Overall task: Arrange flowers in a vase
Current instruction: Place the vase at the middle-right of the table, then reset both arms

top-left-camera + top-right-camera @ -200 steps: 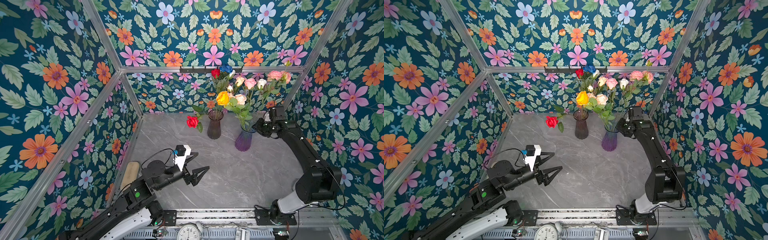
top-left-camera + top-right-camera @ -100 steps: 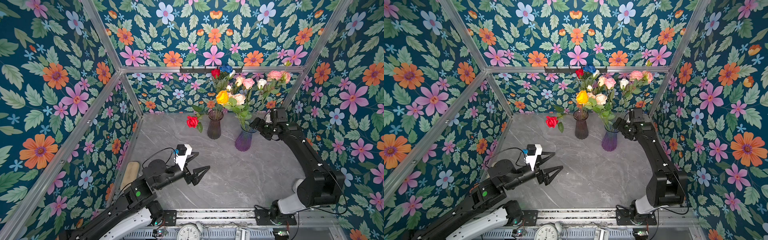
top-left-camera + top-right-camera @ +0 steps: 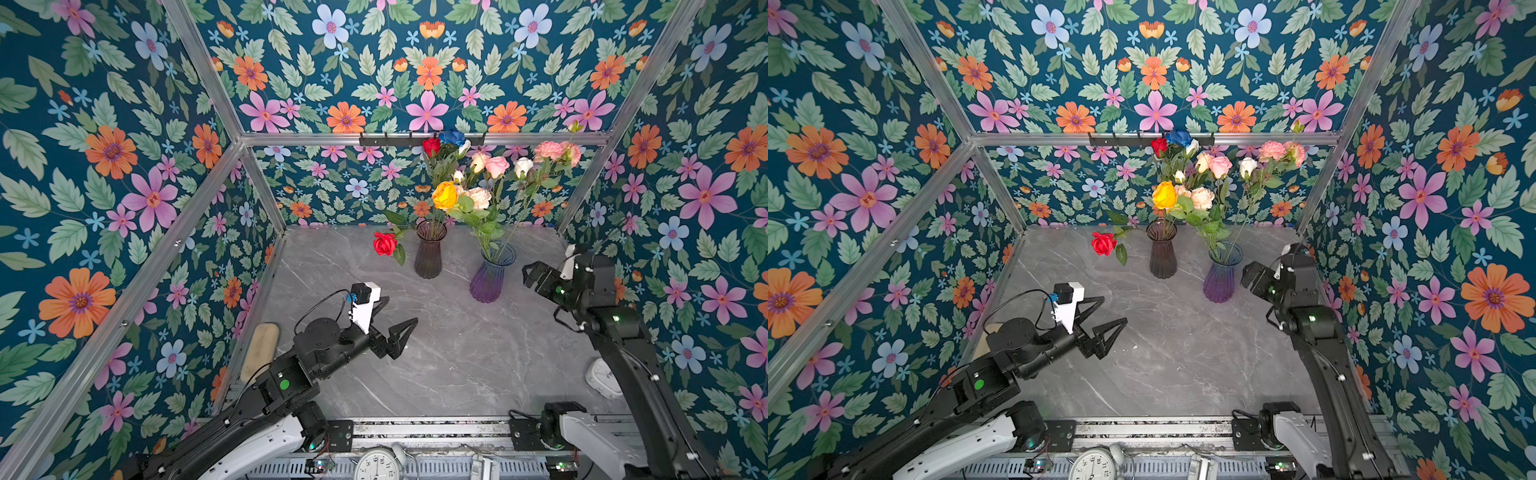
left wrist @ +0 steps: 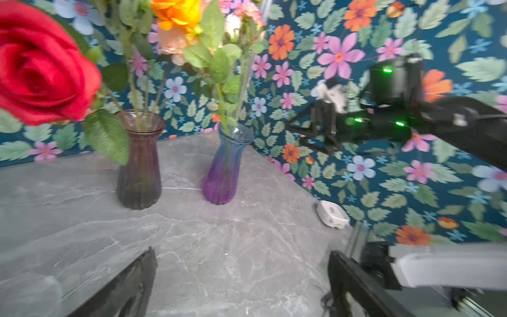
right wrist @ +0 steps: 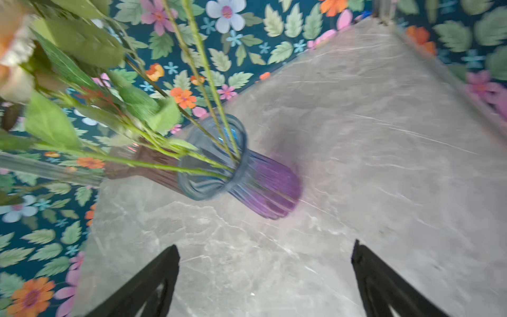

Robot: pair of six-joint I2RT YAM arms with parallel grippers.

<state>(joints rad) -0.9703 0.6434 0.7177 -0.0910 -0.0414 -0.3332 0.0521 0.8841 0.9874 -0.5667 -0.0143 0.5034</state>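
We find the flowers (image 3: pixel 478 195) split between the dark vase (image 3: pixel 430 255) and the purple vase (image 3: pixel 491 276) at the back of the bench (image 3: pixel 457 353), with the stems leaning on the rims, which props them up unaided. So the left fingers (image 3: pixel 401 332) and right fingers (image 5: pixel 167 260) both gape wide and empty, clear of the stems; we judge only the low-hanging red rose (image 3: pixel 384 243) beside the dark vase wants straightening

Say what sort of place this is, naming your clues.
Probably a robot test booth: left arm and right arm on a rail, wallpaper in a bare metal frame, roses in a purple vase.
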